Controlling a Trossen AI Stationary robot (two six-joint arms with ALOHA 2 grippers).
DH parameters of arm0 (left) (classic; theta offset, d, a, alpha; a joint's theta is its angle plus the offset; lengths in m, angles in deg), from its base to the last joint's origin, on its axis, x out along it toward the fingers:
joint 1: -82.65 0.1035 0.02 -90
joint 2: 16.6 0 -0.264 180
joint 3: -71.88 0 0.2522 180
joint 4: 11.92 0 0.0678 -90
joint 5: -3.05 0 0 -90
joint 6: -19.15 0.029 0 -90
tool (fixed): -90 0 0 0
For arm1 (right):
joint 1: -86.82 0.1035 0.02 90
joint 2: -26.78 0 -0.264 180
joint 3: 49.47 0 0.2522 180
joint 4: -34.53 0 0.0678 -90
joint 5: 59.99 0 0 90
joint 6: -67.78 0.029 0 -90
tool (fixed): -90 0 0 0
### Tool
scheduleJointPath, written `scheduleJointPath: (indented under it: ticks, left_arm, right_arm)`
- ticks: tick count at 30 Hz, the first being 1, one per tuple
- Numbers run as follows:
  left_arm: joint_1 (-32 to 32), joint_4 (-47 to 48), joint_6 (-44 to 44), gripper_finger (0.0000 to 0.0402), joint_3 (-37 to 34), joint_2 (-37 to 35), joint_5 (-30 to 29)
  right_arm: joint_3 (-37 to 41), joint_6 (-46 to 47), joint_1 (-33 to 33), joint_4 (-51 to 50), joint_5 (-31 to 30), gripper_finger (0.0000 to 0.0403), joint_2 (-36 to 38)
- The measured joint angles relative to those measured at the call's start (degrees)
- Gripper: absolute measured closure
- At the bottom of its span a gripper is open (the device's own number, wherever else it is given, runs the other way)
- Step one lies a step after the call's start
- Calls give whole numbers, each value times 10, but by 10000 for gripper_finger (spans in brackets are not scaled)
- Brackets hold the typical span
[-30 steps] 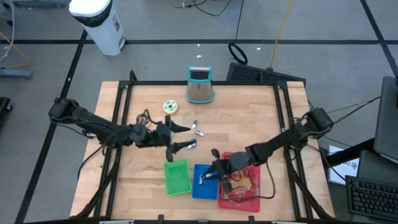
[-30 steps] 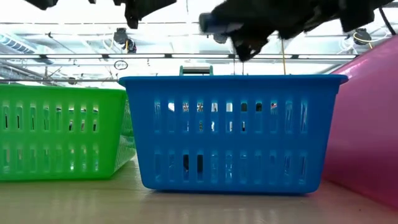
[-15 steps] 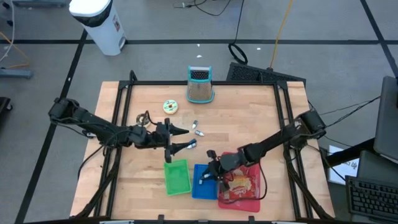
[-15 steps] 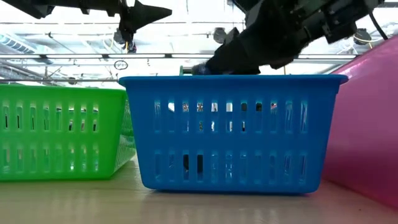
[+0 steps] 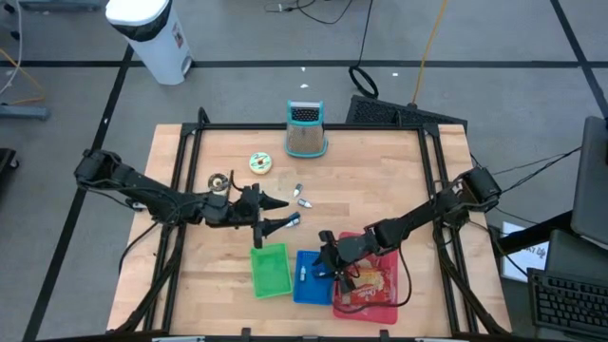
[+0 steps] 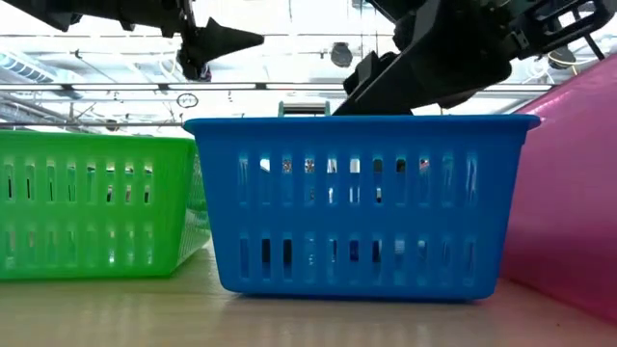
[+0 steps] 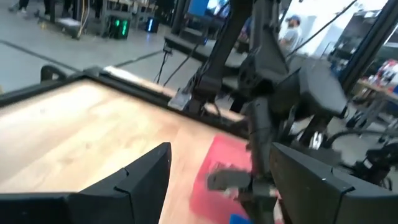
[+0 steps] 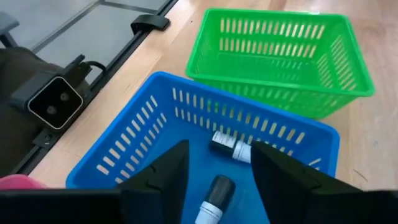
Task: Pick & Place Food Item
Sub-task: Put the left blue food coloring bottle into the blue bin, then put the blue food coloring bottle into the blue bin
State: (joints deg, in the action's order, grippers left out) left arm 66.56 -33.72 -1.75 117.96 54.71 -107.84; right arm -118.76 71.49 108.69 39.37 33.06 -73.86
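My right gripper (image 5: 323,262) (image 8: 219,149) hangs open over the blue basket (image 5: 309,277) (image 8: 124,155), its fingers just above the rim in the low view. Two small dark-capped bottles lie on the basket's floor, one (image 8: 229,149) crosswise and one (image 8: 210,198) nearer the camera, one of them just let go. My left gripper (image 5: 285,213) (image 7: 217,186) hovers open and level above the table, behind the green basket (image 5: 271,270), with nothing between its fingers. The red tray (image 5: 375,290) holds food packets.
Small silvery items (image 5: 304,200) lie on the wood just beyond my left gripper. Farther back are a green disc (image 5: 260,162) and a teal-topped container (image 5: 305,129). The three bins stand side by side at the near edge; the table's far right is bare wood.
My right gripper has sunk to the blue basket's rim, tipped its fingers farther down, and let go of a small bottle, which now lies on the basket's floor. My left gripper has sunk a little and rolled about its own axis, staying open.
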Motion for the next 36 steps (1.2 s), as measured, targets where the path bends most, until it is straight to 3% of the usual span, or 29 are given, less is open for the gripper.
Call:
scheduleJointPath:
  ticks: [7,15,21,26,36]
  left_arm:
    - [0,82,-50,131,0,26,-8]
    - [13,110,-35,131,7,146,-38]
    - [29,191,-42,131,61,233,-7]
    - [31,275,2,131,123,284,-30]
    - [50,346,-13,131,166,315,-18]
  right_arm:
    - [1,-11,3,-34,0,217,56]
    - [16,-9,8,-73,-2,231,168]
    - [62,-14,28,-68,-4,238,247]
    - [96,-14,49,-65,-74,239,293]
    - [120,-15,64,-65,-91,241,327]
